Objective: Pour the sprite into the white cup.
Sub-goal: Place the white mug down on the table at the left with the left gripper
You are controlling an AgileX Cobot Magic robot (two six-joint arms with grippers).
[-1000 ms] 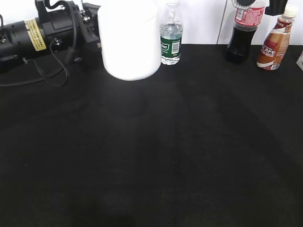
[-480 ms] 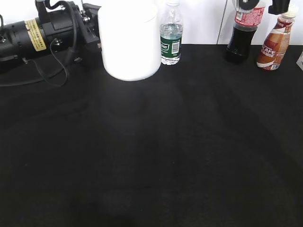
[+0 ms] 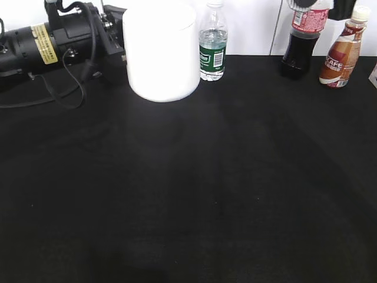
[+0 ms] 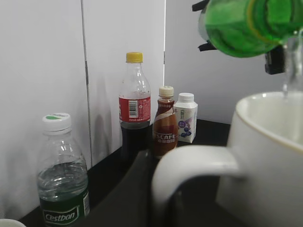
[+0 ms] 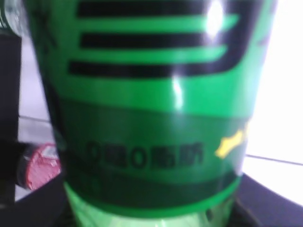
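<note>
**Exterior view misses the pour — the wrist cameras carry it**

Exterior view: the black counter [image 3: 224, 177] lies broad and bare toward the front. The white cup is held up above it, and along its back edge stand a clear water bottle [image 3: 212, 41], a cola bottle [image 3: 301, 41] and a brown coffee bottle [image 3: 343, 50]. A black arm segment [image 3: 59, 38] lies at far left. The right jaws don't show here.

Left wrist view: the white cup [image 4: 270, 156] fills the lower right, handle toward the lens, seemingly raised off the counter. The sprite [image 4: 246, 23] hangs tipped above its rim, and a thin clear stream seems to fall inside. The left jaws grip the cup.

Right wrist view: the sprite's green label fills the frame edge to edge. The bottle is surely carried by this arm — the jaws are closed on the bottle.

Risk, as I judge it: the stream falls near the rim, so a small drift of either arm could spill soda onto the counter, and a steeper tilt might overfill. The back row is crowded; the open front is safer for setting down.
</note>
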